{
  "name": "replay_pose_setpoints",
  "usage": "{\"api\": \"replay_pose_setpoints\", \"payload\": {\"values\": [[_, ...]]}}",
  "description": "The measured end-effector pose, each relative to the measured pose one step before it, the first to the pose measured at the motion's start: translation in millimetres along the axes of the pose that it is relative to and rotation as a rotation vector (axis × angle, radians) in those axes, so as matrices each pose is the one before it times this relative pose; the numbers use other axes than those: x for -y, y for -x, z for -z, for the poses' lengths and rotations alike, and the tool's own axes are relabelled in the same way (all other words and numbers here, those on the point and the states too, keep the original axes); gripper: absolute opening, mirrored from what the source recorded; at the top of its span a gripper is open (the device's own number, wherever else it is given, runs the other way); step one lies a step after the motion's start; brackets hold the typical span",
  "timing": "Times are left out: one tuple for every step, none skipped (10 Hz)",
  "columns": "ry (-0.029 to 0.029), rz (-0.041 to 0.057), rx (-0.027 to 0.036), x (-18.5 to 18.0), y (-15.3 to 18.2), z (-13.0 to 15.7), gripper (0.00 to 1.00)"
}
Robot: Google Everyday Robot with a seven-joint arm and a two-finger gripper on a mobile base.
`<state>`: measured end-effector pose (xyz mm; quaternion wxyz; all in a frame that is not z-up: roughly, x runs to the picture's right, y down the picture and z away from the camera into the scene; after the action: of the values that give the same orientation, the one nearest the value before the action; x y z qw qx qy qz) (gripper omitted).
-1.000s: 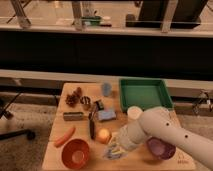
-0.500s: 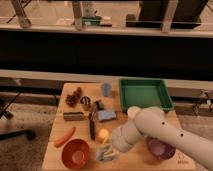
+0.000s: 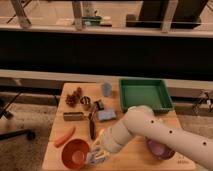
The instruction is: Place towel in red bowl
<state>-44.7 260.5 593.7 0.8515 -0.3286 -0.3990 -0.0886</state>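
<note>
Bench (image 3: pixel 80 131) of light wood carries many things. The red bowl (image 3: pixel 75 152) stands at the front left. Just behind it lies an orange carrot (image 3: pixel 65 136), and further behind are a black utensil (image 3: pixel 92 125) and a dark block (image 3: pixel 73 116). Toward the back are a blue sponge (image 3: pixel 106 115), a grey cup (image 3: pixel 106 89) and a green tray (image 3: pixel 145 94). A purple bowl (image 3: pixel 160 149) at the front right is partly covered by the white arm (image 3: pixel 150 131). The gripper (image 3: pixel 97 154) is raised above the right rim of the red bowl, with its fingers closed on the pale towel (image 3: pixel 94 159). The towel is bunched right at that rim; I cannot tell if it is already inside. Compared with half a second ago, the gripper and towel have moved left, closer to the bowl.
</note>
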Motion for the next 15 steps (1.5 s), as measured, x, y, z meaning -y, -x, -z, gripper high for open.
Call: {"api": "replay_pose_setpoints", "payload": {"values": [[0.00225,0.00616,0.00876,1.37,6.21,-2.71,0.18],[0.0008,0.00676,0.00701,1.84,5.88,-2.14,0.18],[-0.00057,0.00808,0.00751,2.7,6.47,-2.34,0.18],[-0.0018,0.0045,0.00464,2.56,4.58,-1.98,0.18],[-0.00502,0.0027,0.00625,4.15,4.55,-2.3,0.18],[-0.00563,-0.00118,0.00481,4.09,1.79,-1.08,0.18],[-0.00304,0.00255,0.00584,5.18,3.7,-3.27,0.18],[-0.00374,0.00157,0.00537,4.41,2.59,-2.71,0.18],[-0.00552,-0.00334,0.00645,5.98,2.27,-4.88,0.18],[0.00325,0.00352,0.00299,3.3,3.06,-4.82,0.18],[0.00228,0.00335,0.00521,4.22,4.04,-5.59,0.18],[0.00071,0.00101,0.00407,2.71,2.88,-3.87,0.18],[0.00106,0.0019,0.00492,2.24,3.35,-4.03,0.18],[0.00299,0.00627,0.00514,1.31,4.42,-5.14,0.18],[0.0001,0.00472,0.00063,0.32,2.29,-4.32,0.18]]}}
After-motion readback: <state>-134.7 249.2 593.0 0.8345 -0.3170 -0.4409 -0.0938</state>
